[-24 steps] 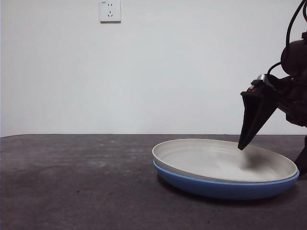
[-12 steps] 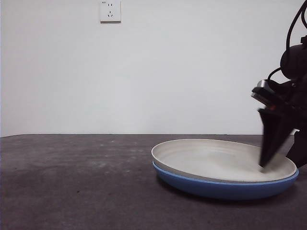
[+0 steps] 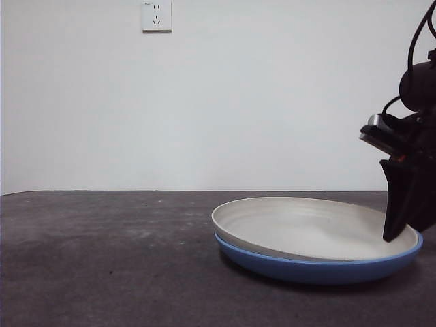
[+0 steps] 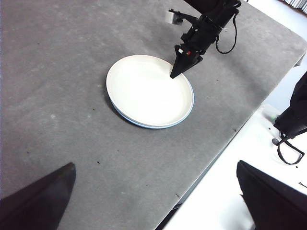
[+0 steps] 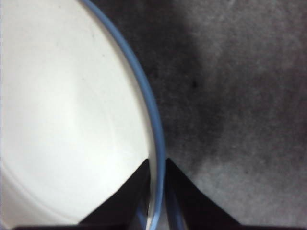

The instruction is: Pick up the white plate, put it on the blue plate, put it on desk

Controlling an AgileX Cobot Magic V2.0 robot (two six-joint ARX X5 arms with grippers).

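White plate sitting nested in blue plate on table — right gripper pinching the stacked rims, jaws nearly closed; left gripper waiting open — next, likely lifting clear.

No readable text, label, brand or number appears in any view. The wall socket carries small markings too blurred to make out.
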